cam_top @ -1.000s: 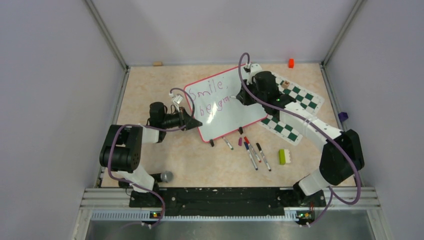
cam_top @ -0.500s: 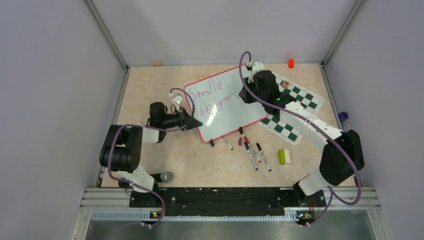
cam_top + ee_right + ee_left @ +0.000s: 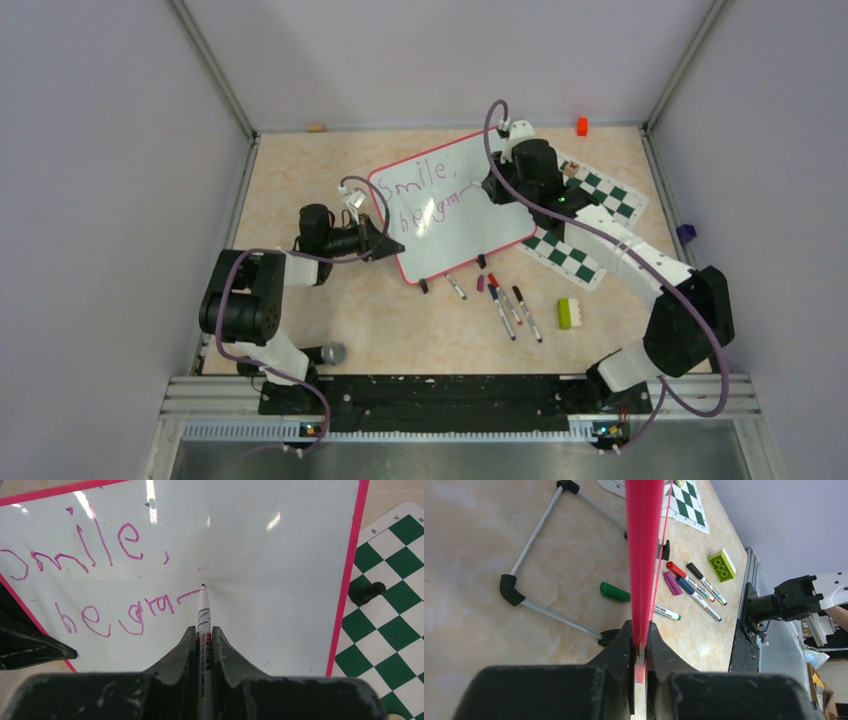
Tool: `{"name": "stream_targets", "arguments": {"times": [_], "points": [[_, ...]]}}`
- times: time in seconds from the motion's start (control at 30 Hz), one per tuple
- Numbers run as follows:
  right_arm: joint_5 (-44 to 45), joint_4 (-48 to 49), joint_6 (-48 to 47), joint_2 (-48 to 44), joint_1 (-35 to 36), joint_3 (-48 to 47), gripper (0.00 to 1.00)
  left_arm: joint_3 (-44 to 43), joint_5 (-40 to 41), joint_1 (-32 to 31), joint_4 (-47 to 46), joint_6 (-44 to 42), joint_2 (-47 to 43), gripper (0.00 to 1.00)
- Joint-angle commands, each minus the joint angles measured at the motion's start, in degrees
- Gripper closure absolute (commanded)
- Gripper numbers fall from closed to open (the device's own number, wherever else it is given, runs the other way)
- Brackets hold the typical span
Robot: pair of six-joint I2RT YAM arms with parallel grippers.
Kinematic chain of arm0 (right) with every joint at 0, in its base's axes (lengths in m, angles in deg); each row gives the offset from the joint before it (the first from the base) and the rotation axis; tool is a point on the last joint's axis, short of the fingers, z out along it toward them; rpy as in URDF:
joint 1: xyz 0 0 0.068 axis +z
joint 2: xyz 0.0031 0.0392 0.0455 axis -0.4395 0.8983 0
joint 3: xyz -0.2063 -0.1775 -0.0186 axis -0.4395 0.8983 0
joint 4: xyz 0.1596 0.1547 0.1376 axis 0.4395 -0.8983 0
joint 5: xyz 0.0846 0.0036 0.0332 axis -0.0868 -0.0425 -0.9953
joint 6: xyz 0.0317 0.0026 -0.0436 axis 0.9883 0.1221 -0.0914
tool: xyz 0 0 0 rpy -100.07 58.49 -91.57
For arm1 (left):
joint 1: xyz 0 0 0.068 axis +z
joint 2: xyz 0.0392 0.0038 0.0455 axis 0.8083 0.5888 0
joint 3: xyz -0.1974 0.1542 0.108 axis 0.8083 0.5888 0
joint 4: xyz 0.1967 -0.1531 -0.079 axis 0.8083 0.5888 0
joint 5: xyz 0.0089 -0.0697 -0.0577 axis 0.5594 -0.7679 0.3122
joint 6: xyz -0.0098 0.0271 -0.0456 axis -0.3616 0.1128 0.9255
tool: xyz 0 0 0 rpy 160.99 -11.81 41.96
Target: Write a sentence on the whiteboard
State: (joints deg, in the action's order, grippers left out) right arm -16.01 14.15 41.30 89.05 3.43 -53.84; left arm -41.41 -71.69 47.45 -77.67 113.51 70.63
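Note:
The whiteboard (image 3: 450, 205) stands tilted in the middle of the table, white with a red-pink rim. It also fills the right wrist view (image 3: 260, 540). The sentence (image 3: 100, 580) in magenta reads "Smile," above "be gra" plus a fresh stroke. My right gripper (image 3: 204, 632) is shut on a white marker (image 3: 203, 615), whose tip touches the board at that stroke's end. It shows over the board's right side from above (image 3: 492, 192). My left gripper (image 3: 640, 635) is shut on the board's rim (image 3: 643, 555), at the board's left corner (image 3: 392, 245).
Several markers (image 3: 505, 300) and a purple cap lie in front of the board, with a green brick (image 3: 568, 313). A green-and-white chess mat (image 3: 585, 215) lies right, holding a black chess piece (image 3: 366, 594). An orange block (image 3: 581, 126) sits at the back. The board's wire stand (image 3: 539, 565) rests behind.
My right gripper has moved right along the second line, drawing a new stroke after "gra". The left arm and the board have not moved.

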Motion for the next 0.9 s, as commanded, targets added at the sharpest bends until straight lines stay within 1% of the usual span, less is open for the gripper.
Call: {"name": "stream_targets", "arguments": {"times": [0.0, 0.5, 0.87], "points": [[-1.2, 2.4, -0.1, -3.1, -0.3, -1.9, 1.0, 0.5, 4.3, -0.6, 7.1, -0.5, 2.4, 1.0], [-2.8, 2.3, -0.1, 1.6, -0.3, -5.4, 1.0, 0.6, 4.4, -0.6, 7.1, -0.5, 2.4, 1.0], [-2.7, 2.0, -0.1, 3.0, -0.3, -4.5, 1.0, 0.5, 4.3, -0.6, 7.1, -0.5, 2.4, 1.0]]}}
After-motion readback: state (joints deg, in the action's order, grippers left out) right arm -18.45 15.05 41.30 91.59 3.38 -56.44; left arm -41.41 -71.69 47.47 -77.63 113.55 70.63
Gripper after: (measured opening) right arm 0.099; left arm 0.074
